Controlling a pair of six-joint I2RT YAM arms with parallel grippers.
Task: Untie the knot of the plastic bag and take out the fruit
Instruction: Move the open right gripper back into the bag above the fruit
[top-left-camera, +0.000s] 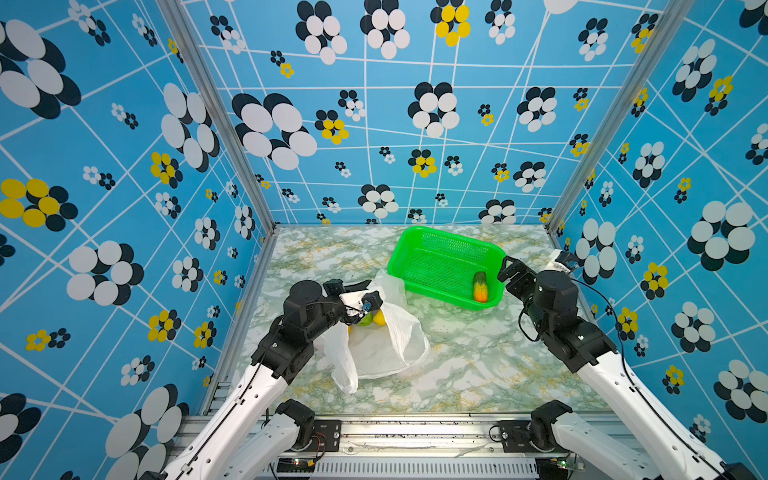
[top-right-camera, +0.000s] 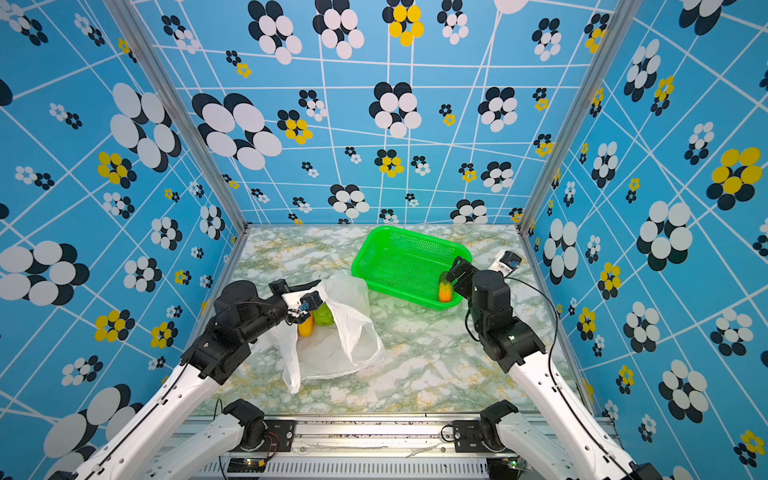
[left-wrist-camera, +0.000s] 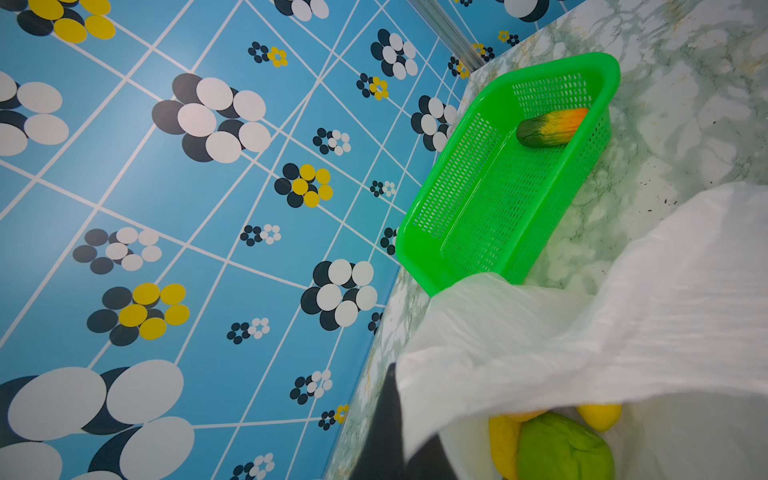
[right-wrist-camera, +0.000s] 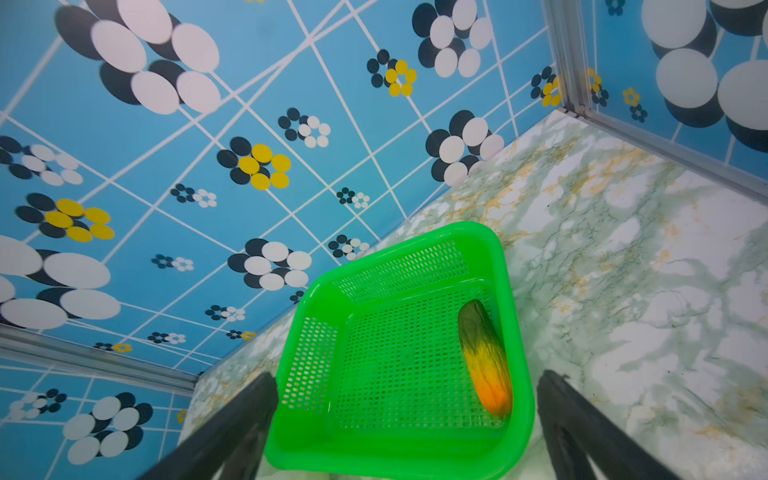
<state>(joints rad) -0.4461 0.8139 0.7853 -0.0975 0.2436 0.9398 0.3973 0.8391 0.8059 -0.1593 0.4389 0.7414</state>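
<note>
**Left claw** (top-left-camera: 365, 284): closed, pinching the raised rim of the plastic bag (top-left-camera: 386, 345). The left wrist view shows one dark finger (left-wrist-camera: 386, 415) with the plastic draped directly against it.

**Plastic bag:** lies on the bench (top-left-camera: 478, 365), left of centre, with its mouth open towards the left arm. One loop handle (top-left-camera: 345, 374) trails loose across the bench towards the near edge.

**Fruit in the bag:** a green round fruit (top-right-camera: 323, 316) and a yellow-orange fruit (top-right-camera: 305, 326) sit touching each other inside the mouth, just beneath the left wrist. The left wrist view shows a further yellow piece (left-wrist-camera: 598, 415) behind the green one.

**Basket** (top-left-camera: 453, 237): a green mesh tray near the back of the bench, just beyond the bag. A green-orange fruit (top-left-camera: 480, 286) lies flat on its floor, along the right wall.

**Right claw** (top-left-camera: 503, 269): fully spread and holding nothing. It hangs at the basket's right corner, its fingers (right-wrist-camera: 232, 428) straddling the basket.
</note>
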